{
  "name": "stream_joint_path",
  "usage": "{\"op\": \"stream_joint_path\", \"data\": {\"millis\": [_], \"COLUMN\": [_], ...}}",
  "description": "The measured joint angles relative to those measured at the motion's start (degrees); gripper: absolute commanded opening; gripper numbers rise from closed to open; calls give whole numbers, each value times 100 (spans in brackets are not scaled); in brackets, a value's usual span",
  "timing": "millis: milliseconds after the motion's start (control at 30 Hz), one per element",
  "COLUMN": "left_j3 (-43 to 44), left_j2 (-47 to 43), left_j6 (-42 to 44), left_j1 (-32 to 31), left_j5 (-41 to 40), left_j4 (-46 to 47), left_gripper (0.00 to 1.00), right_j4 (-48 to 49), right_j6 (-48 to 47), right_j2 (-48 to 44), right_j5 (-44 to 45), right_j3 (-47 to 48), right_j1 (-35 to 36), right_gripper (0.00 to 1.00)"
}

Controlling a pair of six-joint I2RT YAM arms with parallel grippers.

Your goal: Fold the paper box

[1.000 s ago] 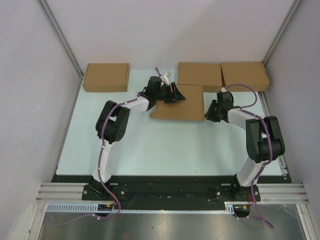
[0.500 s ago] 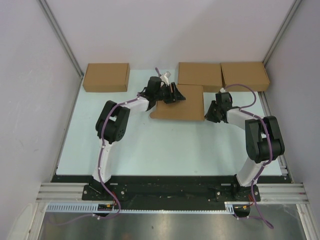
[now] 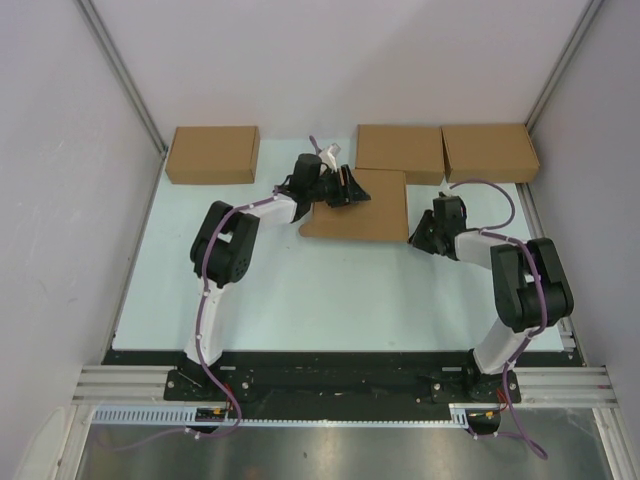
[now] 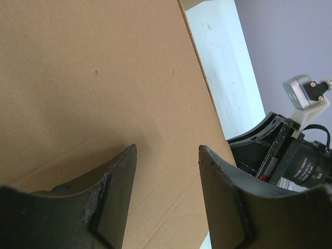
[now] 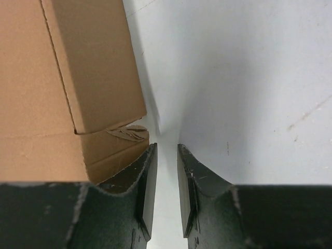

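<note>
From above, your left gripper (image 3: 345, 187) covers the paper box's (image 3: 365, 210) far left corner, and the right gripper's (image 3: 418, 238) fingers are too small to read. In the right wrist view, the box's lower corner slips behind a finger (image 5: 124, 207), and the frame's edges crop the box.

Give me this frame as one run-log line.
paper box: box-shaped | left gripper: open, above box top | right gripper: slightly open, empty, beside box's near-right corner

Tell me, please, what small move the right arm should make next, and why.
Probably ease the right gripper leftward against the paper box: its empty jaws sit beside a corner where a crumpled flap pokes out. The left gripper is over its top.
</note>
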Motion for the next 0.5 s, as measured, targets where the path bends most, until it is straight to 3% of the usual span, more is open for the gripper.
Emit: {"op": "stream_joint_path", "data": {"millis": [233, 500], "left_j3": [-13, -13], "left_j2": [-13, -22], "left_j6": [2, 4], "left_j1": [22, 46], "left_j5": [4, 15], "left_j4": [-31, -66], "left_gripper": [58, 58], "right_j4": [85, -835], "right_j6": [9, -420], "right_j2": [-184, -1554], "right_j5": [103, 1469], "right_j3": [-166, -210], "right_j1": [15, 811], "right_gripper": [28, 30]}}
